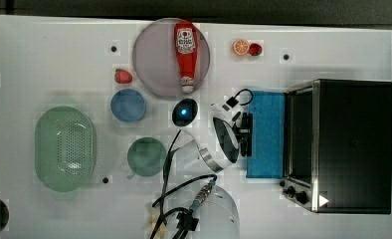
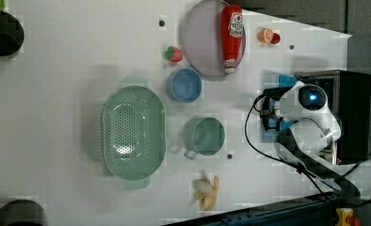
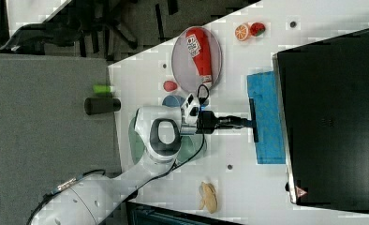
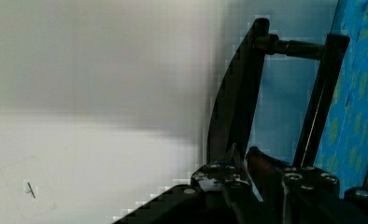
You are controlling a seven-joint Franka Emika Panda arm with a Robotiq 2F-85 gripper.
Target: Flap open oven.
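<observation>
The oven (image 1: 353,144) is a black box with a silver front frame at the top view's right. Its blue-tinted glass door (image 1: 266,134) lies folded down flat on the table toward the top view's left. My gripper (image 1: 245,132) is at the door's free edge, shut on the dark bar handle (image 1: 246,144). In the right view the gripper (image 3: 246,123) reaches steeply down to the handle (image 3: 254,131) in front of the blue door (image 3: 267,122) and the oven (image 3: 332,117). The wrist view has the handle bar (image 4: 240,93) running between my fingertips, beside the blue glass (image 4: 355,93).
A grey plate (image 1: 154,59) carries a ketchup bottle (image 1: 185,50). Near it lie a strawberry (image 1: 123,76), a blue bowl (image 1: 128,105), a green cup (image 1: 146,156) and a green colander (image 1: 64,148). An orange slice (image 1: 241,47) lies beside the plate, a banana (image 2: 206,192) near the arm's base.
</observation>
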